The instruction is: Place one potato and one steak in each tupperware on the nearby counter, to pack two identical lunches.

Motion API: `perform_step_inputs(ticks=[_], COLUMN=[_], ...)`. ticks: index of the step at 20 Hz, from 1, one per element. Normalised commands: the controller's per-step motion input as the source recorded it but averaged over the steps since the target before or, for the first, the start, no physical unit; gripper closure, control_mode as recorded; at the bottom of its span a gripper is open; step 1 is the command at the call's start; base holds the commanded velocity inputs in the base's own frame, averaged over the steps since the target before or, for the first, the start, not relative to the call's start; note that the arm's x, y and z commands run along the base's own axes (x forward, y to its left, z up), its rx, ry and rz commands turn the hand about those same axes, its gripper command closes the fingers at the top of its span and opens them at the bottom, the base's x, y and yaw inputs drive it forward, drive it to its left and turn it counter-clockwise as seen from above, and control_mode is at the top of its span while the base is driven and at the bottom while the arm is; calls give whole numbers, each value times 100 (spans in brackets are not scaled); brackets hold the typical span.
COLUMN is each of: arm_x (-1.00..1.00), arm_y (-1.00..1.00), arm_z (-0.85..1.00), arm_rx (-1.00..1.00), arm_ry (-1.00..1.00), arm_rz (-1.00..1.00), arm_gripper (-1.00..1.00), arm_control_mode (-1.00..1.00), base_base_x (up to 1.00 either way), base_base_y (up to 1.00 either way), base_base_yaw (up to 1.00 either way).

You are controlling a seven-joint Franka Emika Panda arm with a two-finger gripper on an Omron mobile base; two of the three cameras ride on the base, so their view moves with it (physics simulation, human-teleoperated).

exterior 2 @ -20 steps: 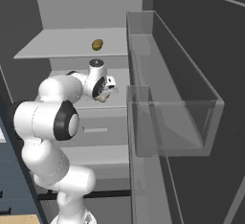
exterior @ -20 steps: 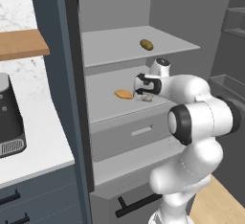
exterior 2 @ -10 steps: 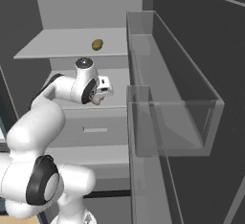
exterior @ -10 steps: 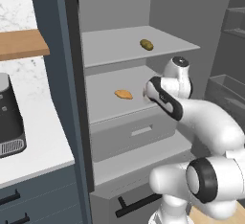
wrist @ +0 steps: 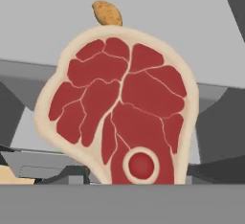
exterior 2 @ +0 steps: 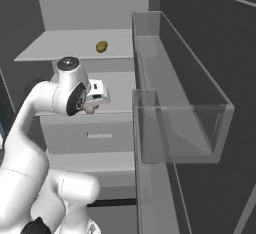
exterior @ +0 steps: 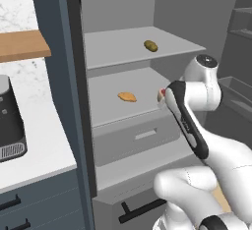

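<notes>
My steak (wrist: 122, 110) fills the hand view close up: a raw red slab marbled with pale seams, ringed by a cream band of fat, with a small round bone eye near its lower end. It stands broad face to the camera. In the left base view a sliver of it (exterior: 161, 95) shows at my wrist. One potato (exterior: 150, 45), dark olive-brown, lies on the upper fridge shelf. Another potato (exterior: 127, 97), lighter orange-tan, rests on the shelf below it.
</notes>
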Motion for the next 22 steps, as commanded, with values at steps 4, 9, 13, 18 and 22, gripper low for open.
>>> perform_step_inputs(ticks=[4, 9, 13, 18, 22], arm_x=[-98, -68, 0, 0, 0], arm_y=[0, 0, 0, 0, 0], arm_z=[-19, -11, 0, 0, 0], arm_rx=[0, 0, 0, 0, 0], arm_ry=[0, 0, 0, 0, 0], arm_rz=[-7, -9, 0, 0, 0], arm_gripper=[100, 100, 100, 100, 100], arm_control_mode=[-100, -100, -100, 100, 100], base_base_x=[0, 0, 0, -29, -76], base_base_y=[0, 0, 0, 3, 49], base_base_yaw=[0, 0, 0, 0, 7])
